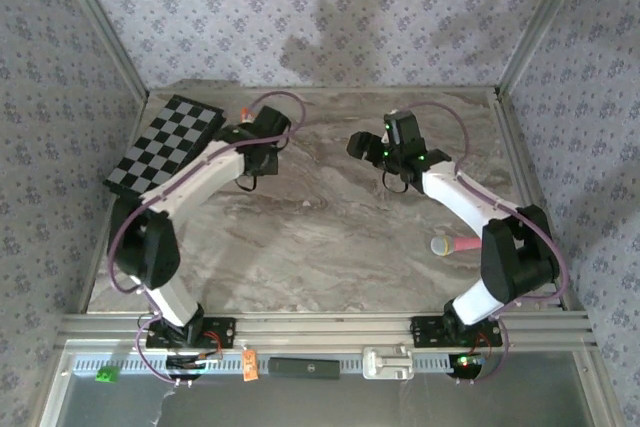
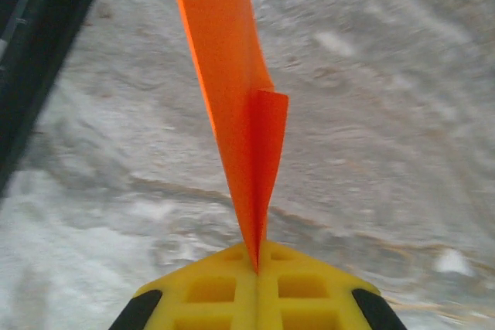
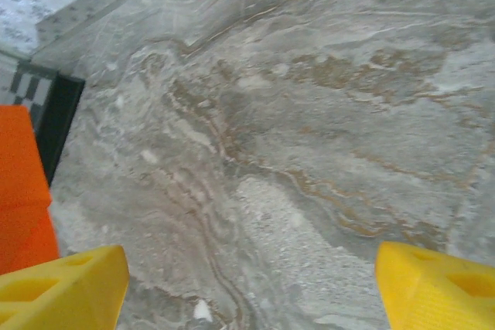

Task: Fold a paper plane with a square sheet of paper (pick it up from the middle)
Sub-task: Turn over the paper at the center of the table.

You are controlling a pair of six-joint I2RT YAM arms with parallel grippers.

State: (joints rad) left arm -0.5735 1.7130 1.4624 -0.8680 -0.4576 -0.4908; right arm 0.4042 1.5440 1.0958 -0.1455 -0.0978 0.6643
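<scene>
The square sheet of paper (image 2: 236,90) is bright orange and creased. It stands edge-on above the marble table, running up and away from my left gripper (image 2: 257,256), whose yellow fingers are shut on its lower tip. From above, the left gripper (image 1: 262,137) sits at the back left of the table near the checkerboard. My right gripper (image 1: 365,147) faces it from the right. It is open, its yellow fingers (image 3: 66,287) wide apart with only bare table between them. The orange paper (image 3: 23,191) shows at that view's left edge.
A black-and-white checkerboard (image 1: 165,145) lies at the back left, and its dark edge (image 2: 46,52) runs beside the left gripper. A small pink and yellow object (image 1: 452,244) lies on the table near the right arm. Metal rails and patterned walls frame the marble table (image 1: 320,237).
</scene>
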